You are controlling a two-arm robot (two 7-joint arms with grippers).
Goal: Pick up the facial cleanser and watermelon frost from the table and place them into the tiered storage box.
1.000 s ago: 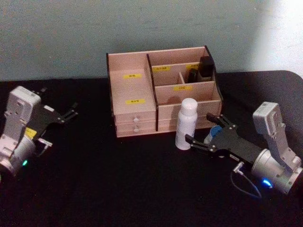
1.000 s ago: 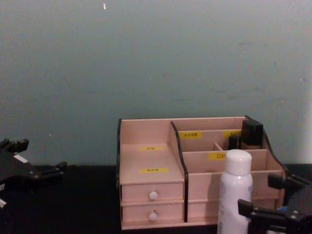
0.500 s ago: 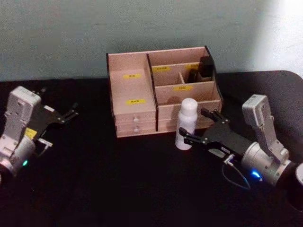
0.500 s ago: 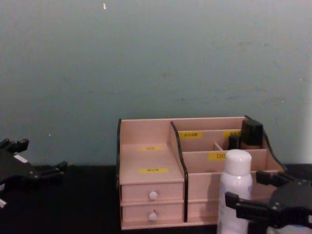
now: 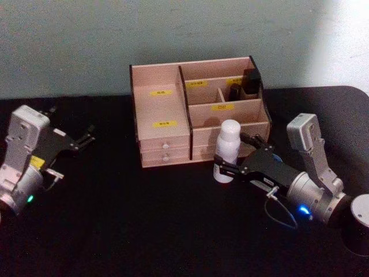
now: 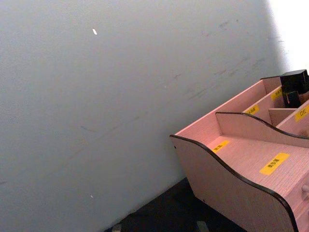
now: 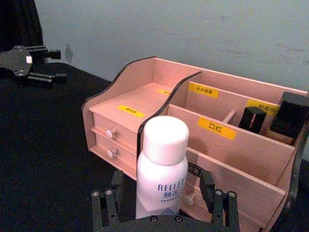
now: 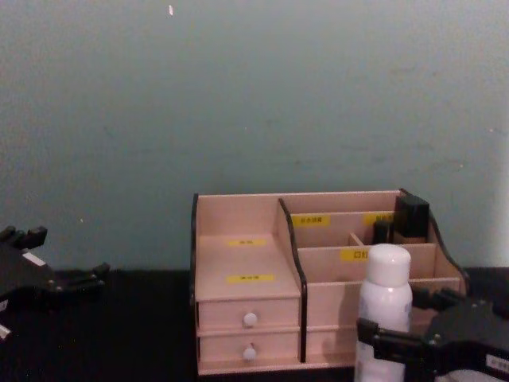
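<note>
Cleanser (image 5: 226,151) stands upright just before the box (image 5: 161,98), between the spread fingers of the right end effector (image 5: 234,154); the left end effector (image 5: 86,136), spread too, idles well apart.

Part of the facial cleanser (image 5: 228,138) is hidden behind the near finger of the right gripper (image 5: 232,154), and in the chest view the lower edge cuts off both the bottle's base and the gripper's body. Bottle and gripper together cover most of the right-hand drawers (image 5: 202,151) of the tiered storage box (image 5: 161,109). Two dark items (image 5: 245,85) in the box's far right compartment show just their tops above the divider (image 5: 202,114); what they are cannot be told. The print on some of the yellow labels (image 5: 162,92) is too small to read. The arm behind the left gripper (image 5: 86,137) runs off the left edge. A grey rounded part (image 5: 358,222) at the near right is cropped.
</note>
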